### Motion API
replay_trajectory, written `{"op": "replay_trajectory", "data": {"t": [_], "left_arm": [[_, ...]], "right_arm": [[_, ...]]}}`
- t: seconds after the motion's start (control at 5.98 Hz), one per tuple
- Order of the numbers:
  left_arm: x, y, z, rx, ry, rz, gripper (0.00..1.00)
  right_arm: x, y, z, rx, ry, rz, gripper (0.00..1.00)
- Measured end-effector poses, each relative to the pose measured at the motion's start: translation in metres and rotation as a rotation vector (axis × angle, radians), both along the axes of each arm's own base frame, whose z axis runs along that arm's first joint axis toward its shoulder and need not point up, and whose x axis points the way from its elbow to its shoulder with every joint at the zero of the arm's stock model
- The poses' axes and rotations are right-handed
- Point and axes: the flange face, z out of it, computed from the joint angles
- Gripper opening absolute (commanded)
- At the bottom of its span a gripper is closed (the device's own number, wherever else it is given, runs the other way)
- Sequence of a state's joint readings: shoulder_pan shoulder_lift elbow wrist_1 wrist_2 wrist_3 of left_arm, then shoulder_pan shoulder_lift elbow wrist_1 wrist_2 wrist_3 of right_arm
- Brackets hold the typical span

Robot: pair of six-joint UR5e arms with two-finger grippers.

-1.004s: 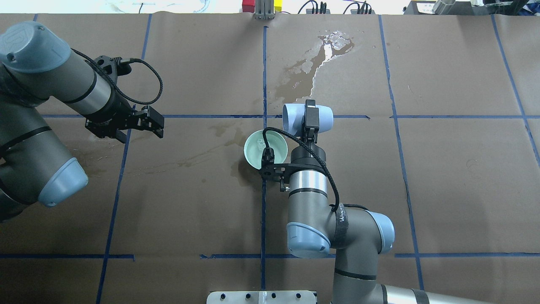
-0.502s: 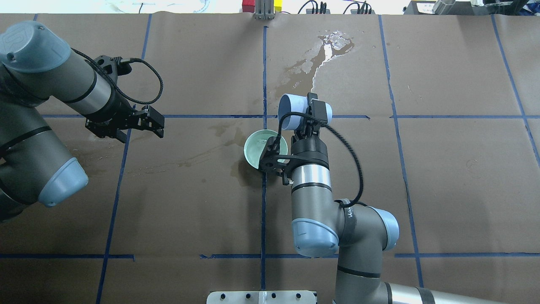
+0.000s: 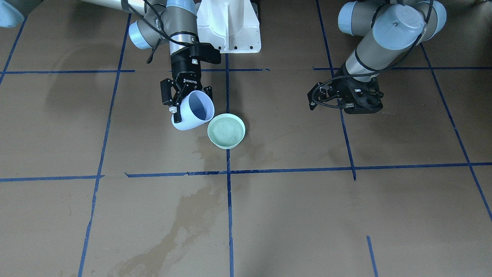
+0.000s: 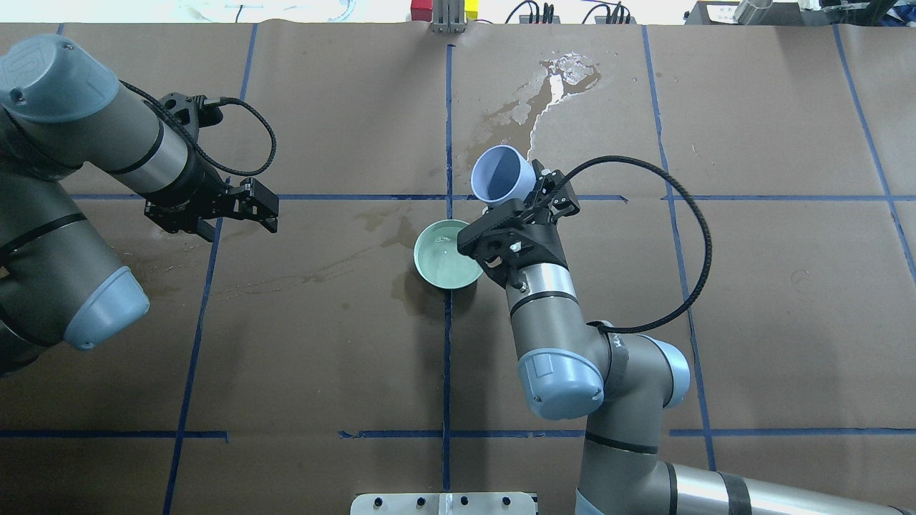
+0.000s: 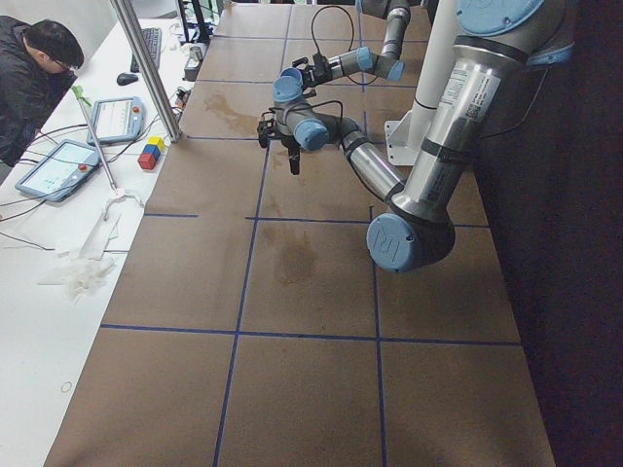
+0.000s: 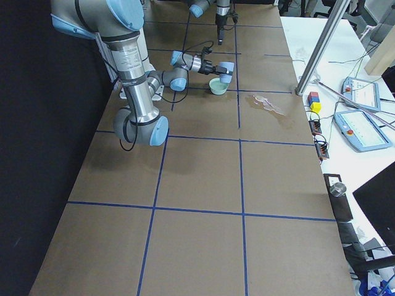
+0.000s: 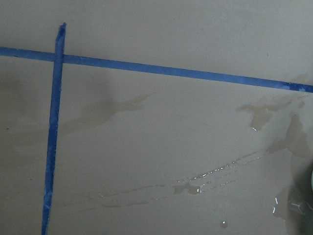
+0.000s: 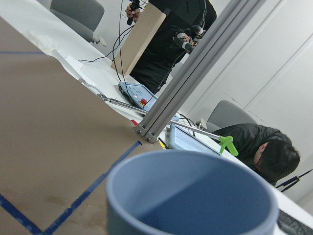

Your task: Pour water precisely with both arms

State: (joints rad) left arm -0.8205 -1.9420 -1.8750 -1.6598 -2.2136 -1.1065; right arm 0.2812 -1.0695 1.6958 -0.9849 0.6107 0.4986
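My right gripper [image 4: 526, 194] is shut on a pale blue cup [image 4: 502, 175]. It holds the cup tilted, just beyond and above a mint-green bowl [image 4: 445, 263]. The cup [image 3: 192, 109] leans with its mouth toward the bowl [image 3: 226, 130]. Clear water [image 4: 442, 259] lies in the bowl with a shiny surface. In the right wrist view the cup's inside [image 8: 190, 196] shows no water. My left gripper [image 4: 259, 207] hangs open and empty over the table, far to the bowl's left, and it points down [image 3: 359, 104].
A shiny spilled puddle [image 4: 551, 86] lies on the brown paper beyond the cup. Wet stains run left of the bowl [image 4: 322, 268] and show in the left wrist view [image 7: 195, 186]. Blue tape lines grid the table. People and tablets are at the far side [image 5: 58, 165].
My right wrist has turned, bringing the cup from lying on its side over the bowl to more upright, mouth up. The right arm shifted right. The left arm has not moved.
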Motion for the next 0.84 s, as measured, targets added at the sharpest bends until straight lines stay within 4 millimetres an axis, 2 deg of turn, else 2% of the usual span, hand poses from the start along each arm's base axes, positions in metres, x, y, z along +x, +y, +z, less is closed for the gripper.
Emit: {"op": "replay_trajectory", "data": {"t": [0.17, 0.33, 0.5, 0.84], "left_arm": [[0.000, 0.000, 0.000, 0.000, 0.001, -0.001, 1.00], [-0.001, 0.000, 0.000, -0.001, 0.001, -0.001, 1.00], [-0.001, 0.000, 0.001, -0.001, 0.000, -0.002, 1.00], [0.000, 0.000, 0.000, -0.003, 0.000, -0.002, 1.00]], "right_arm": [[0.004, -0.005, 0.002, -0.060, -0.146, 0.004, 0.00], [0.009, -0.010, 0.015, -0.129, -0.274, 0.012, 0.00], [0.023, -0.014, 0.043, -0.191, -0.346, 0.029, 0.00], [0.081, -0.022, 0.112, -0.244, -0.360, 0.087, 0.02]]}}
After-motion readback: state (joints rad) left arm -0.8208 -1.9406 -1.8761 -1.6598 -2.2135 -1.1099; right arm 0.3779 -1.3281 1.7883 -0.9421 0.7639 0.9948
